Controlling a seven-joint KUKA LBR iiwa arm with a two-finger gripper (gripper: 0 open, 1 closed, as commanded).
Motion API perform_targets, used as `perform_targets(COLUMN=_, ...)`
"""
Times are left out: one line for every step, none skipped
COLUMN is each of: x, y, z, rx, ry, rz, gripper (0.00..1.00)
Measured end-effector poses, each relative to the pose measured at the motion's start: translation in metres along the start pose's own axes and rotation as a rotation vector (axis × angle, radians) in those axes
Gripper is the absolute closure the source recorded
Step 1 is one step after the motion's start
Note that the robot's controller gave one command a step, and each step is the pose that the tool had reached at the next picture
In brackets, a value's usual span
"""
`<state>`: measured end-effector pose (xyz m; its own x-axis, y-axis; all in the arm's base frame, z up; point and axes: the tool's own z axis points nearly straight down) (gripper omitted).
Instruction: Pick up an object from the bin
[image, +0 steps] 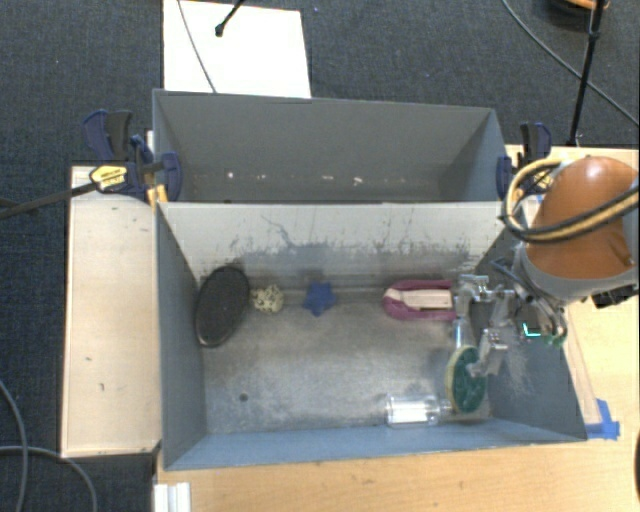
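- The gripper (480, 358) hangs low at the right end of the grey bin (300, 400), at the top edge of a dark green rounded object (467, 390) near the front wall. We cannot tell whether it is released or clenched.
- A clear plastic piece (412, 409) lies just left of the green object.
- Along the back wall we see a purple-and-white item (420, 300), a blue piece (318, 297), a beige lump (267, 298) and a black oval (221, 304).

The bin (180, 300) is matt grey metal, its floor scuffed and streaked pale along the back wall. By the left wall lies a dull black oval (221, 303), smooth and without shine. At the front edge a clear plastic piece (412, 409) glints. Towards the front right corner a dark green thing (467, 390) looks glossy. The gripper (480, 355) is bare silvery metal under a smooth, shiny orange cover (585, 225).
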<state>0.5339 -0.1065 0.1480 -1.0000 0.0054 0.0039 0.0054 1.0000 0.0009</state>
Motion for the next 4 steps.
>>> perform_targets(x=0.042, y=-0.024, z=0.031, rx=0.001, ry=-0.003, rz=-0.193, gripper=0.00)
perform_targets(x=-0.002, y=-0.030, z=0.040, rx=0.002, ry=-0.007, rz=-0.342, gripper=0.00)
perform_targets(x=-0.001, y=-0.030, z=0.041, rx=0.002, ry=-0.006, rz=-0.344, gripper=1.00)
perform_targets(x=-0.003, y=-0.039, z=-0.174, rx=0.007, ry=-0.015, rz=-0.369, gripper=1.00)
